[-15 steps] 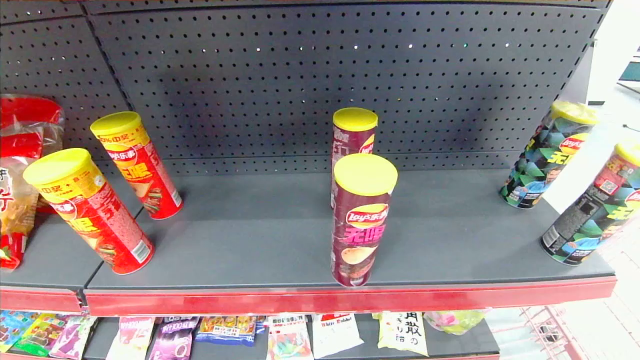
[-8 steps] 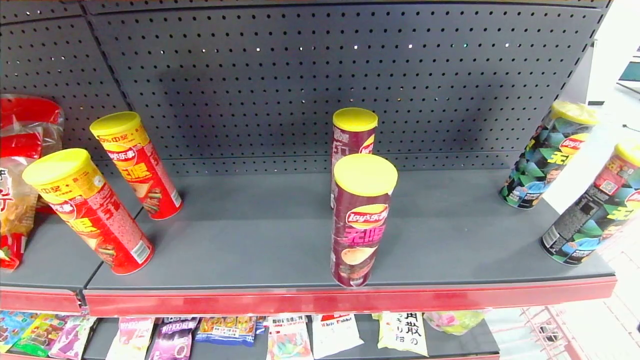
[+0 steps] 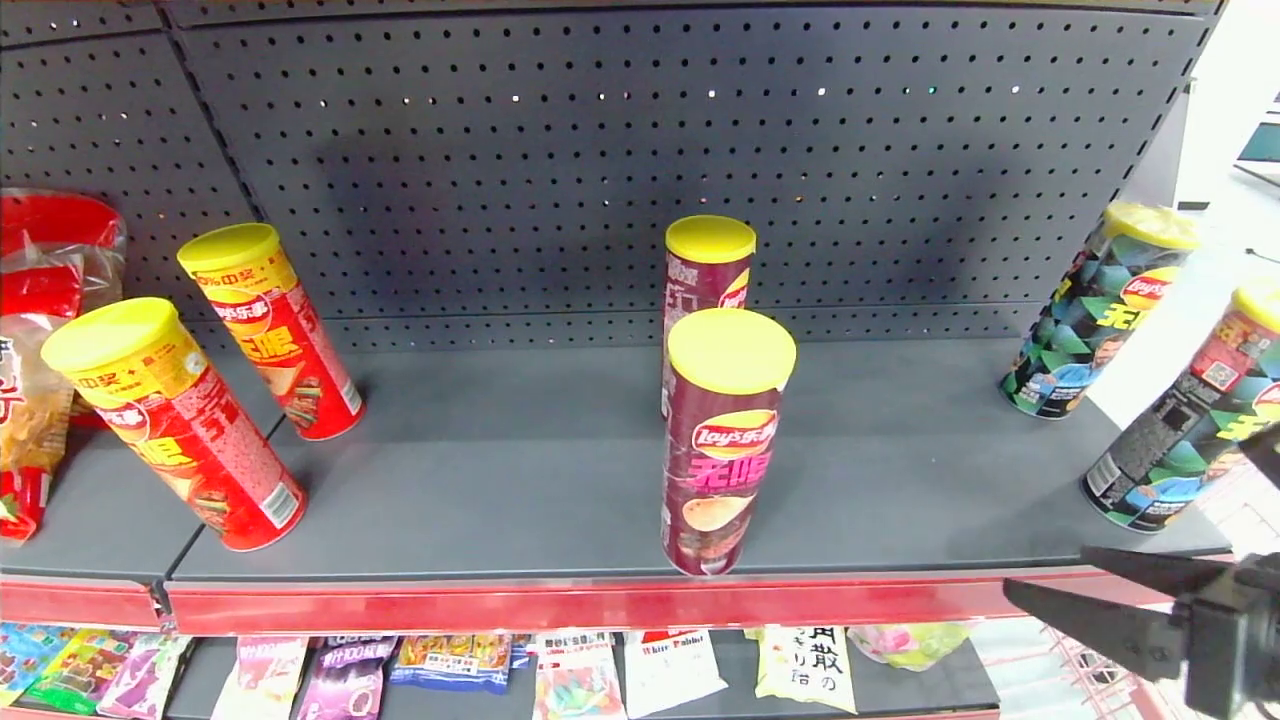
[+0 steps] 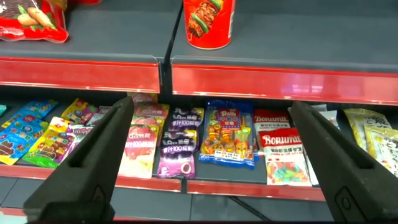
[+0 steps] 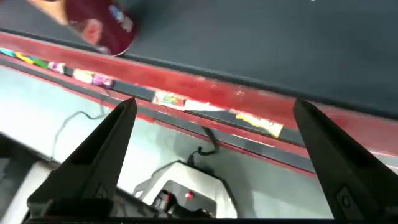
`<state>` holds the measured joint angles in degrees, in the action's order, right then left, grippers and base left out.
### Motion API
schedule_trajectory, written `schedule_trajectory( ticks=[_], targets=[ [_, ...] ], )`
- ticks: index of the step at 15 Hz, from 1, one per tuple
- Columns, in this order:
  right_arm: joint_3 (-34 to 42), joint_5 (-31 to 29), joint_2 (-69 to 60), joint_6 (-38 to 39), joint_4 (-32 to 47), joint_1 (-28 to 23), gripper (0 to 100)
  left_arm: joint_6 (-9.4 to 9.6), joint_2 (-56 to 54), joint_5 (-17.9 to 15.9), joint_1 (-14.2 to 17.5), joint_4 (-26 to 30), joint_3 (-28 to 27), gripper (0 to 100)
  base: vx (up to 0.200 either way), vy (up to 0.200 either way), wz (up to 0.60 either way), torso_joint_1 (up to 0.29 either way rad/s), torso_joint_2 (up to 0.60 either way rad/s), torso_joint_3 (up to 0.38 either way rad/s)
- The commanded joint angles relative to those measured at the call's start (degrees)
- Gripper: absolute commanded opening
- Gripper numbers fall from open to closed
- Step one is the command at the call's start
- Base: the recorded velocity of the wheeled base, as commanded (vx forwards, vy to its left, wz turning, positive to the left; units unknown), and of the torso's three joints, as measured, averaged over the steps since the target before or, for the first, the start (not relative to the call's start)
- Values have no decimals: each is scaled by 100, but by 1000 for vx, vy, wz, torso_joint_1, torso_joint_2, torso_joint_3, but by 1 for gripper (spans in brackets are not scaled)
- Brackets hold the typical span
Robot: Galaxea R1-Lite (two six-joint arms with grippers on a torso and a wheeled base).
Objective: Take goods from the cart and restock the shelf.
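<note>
Both claws spread wide, empty.
My right claw [image 3: 1045, 572] hangs at the red front edge of the shelf [image 3: 520, 480], right of the maroon chip can [image 3: 722, 450]; my left claw [image 4: 212, 106] faces the snack bags [image 4: 227, 140] below.

**Lighting and Optical Condition**

Light falls from above, and the deck of the shelf [image 3: 500, 480] is lit evenly. A broad, soft shadow darkens the pegboard panel [image 3: 420, 200] left of centre, and pinpoints of light show through several of its holes. The red edge strip [image 3: 600, 603] carries a pale sheen. The aisle opening [image 3: 1235, 120] at far right is washed out to white. Wide-angle distortion is present in the head view: the red can [image 3: 175, 420] and the black can [image 3: 1165, 440] lean outward at its edges.
</note>
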<state>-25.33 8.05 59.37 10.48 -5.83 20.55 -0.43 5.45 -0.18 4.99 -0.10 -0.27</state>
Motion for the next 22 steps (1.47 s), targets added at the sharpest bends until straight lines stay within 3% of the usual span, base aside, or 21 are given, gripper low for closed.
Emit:
schedule_trajectory(
  ticks=[1, 6, 15, 22],
  targets=[
    [-51, -462, 1217, -20, -692, 537, 100, -1, 9, 1, 2, 1, 0, 100, 0, 0, 0, 0, 0, 0],
    [-464, -1121, 2272, -64, -1061, 1082, 100, -1, 0, 1, 2, 1, 0, 100, 0, 0, 0, 0, 0, 0],
    [-1141, -1358, 3098, -64, -1078, 1601, 100, -1, 9, 1, 2, -8, 0, 100, 0, 0, 0, 0, 0, 0],
    [-1448, -1429, 3450, -99, -1087, 1698, 100, -1, 0, 1, 2, 1, 0, 100, 0, 0, 0, 0, 0, 0]
  ],
)
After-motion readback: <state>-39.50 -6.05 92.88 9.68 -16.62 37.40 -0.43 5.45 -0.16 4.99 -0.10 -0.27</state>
